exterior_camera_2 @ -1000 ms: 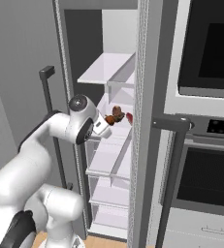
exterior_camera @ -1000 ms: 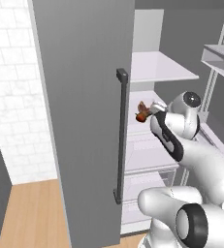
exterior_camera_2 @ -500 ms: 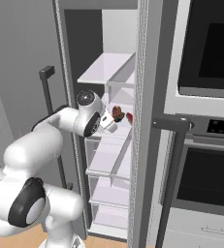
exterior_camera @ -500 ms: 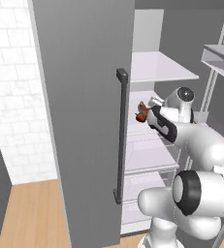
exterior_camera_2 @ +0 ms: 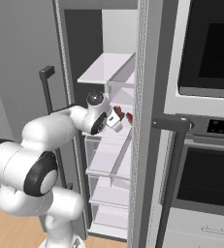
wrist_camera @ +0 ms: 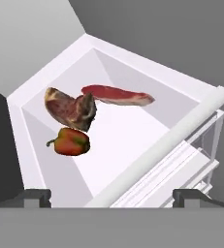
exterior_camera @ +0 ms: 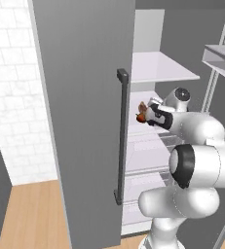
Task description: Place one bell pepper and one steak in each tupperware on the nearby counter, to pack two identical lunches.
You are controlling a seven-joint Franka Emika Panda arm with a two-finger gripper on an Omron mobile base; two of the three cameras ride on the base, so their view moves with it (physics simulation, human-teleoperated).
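Note:
In the hand view a white fridge bin (wrist_camera: 158, 144) holds a red-orange bell pepper (wrist_camera: 71, 141), a dark brown steak (wrist_camera: 65, 107) touching it from above, and a longer red steak (wrist_camera: 118, 95) further back. My gripper (wrist_camera: 113, 197) stands open above the bin's front rim, nothing between its fingertips (wrist_camera: 36, 196). In the left base view the gripper (exterior_camera: 150, 115) reaches into the fridge beside the pepper (exterior_camera: 140, 117). The right base view shows the gripper (exterior_camera_2: 117, 119) next to a steak (exterior_camera_2: 117, 109). The tupperware and the counter are out of view.
The open grey fridge door (exterior_camera: 84, 121) with its dark vertical handle (exterior_camera: 121, 136) stands close on the arm's left. White shelves (exterior_camera: 160, 67) lie above and below the hand. A built-in oven (exterior_camera_2: 205, 53) and its bar handle (exterior_camera_2: 171, 160) are to the right.
The arm's lower links have swung round while the hand stayed at the shelf by the food. The gripper has stayed open.

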